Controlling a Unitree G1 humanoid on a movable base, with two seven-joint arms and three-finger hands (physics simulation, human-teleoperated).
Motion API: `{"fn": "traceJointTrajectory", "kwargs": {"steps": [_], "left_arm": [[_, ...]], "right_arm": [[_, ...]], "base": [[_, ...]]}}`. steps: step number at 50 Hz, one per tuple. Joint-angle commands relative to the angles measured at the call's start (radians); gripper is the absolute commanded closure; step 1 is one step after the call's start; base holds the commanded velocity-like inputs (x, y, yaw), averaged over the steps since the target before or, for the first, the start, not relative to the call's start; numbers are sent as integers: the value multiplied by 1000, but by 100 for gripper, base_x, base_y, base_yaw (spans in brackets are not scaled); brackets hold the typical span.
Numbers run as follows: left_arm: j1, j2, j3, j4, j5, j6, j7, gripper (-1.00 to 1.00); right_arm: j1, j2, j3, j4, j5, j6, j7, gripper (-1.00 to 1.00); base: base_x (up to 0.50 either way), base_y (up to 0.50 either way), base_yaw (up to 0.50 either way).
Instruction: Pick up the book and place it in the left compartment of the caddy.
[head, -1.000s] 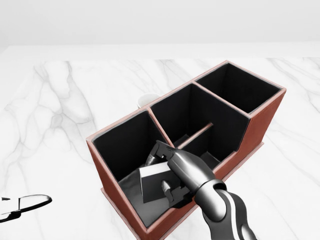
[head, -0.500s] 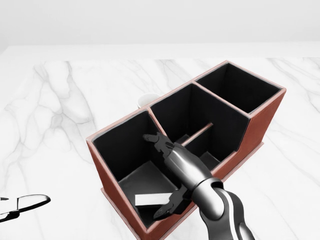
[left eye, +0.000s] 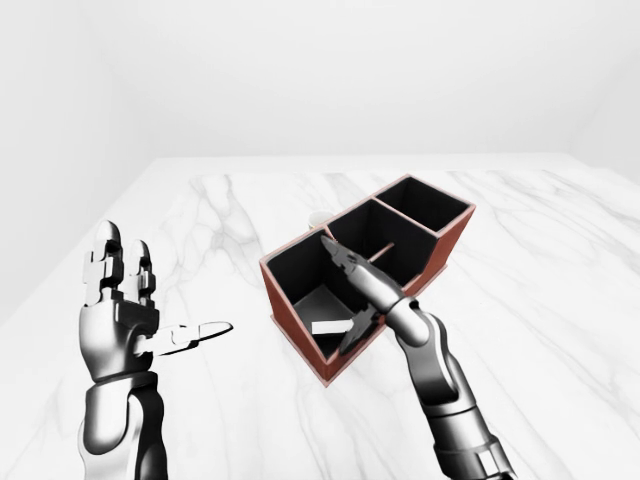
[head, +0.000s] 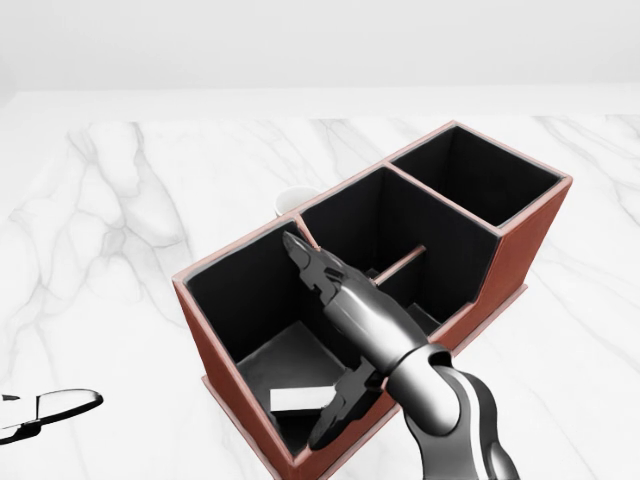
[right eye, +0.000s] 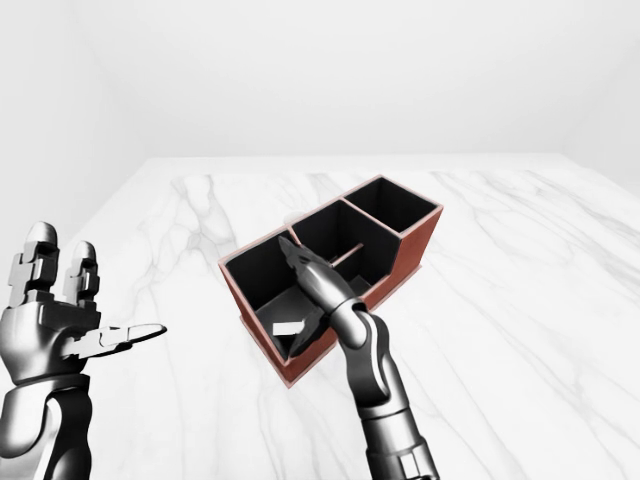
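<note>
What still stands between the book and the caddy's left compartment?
Nothing visible. The white-edged dark book already stands upright on the floor of the red-brown caddy's left compartment; the open right hand hovers above it.

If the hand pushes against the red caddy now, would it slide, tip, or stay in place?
The caddy looks long and low with a flat base, so it would probably slide on the marble table rather than tip. The smooth surface likely gives little grip. The book standing upright in its left compartment adds little weight, I would guess.
</note>
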Motion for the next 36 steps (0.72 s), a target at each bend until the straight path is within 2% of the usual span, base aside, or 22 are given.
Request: {"fn": "traceJointTrajectory", "kwargs": {"steps": [1, 8, 18, 30, 36], "left_arm": [[-1, 1, 1, -3, -2, 0, 1, -100], [-1, 0, 0, -5, -2, 0, 1, -100], [3, -4, -7, -8, 5, 0, 2, -100], [2, -1, 0, -12, 0, 0, -1, -100], [1, -3, -11, -9, 9, 0, 0, -100]], "right_arm": [[-33, 5, -13, -230, 56, 0, 87, -100], [-65, -10, -32, -408, 122, 0, 144, -100], [-68, -58, -26, -604, 143, 0, 167, -100], [-18, -79, -32, -798, 181, 0, 143, -100], [28, -85, -65, -858, 227, 0, 110, -100]], "base": [[0, 0, 0], [0, 0, 0], [0, 0, 0], [0, 0, 0], [0, 0, 0]]}}
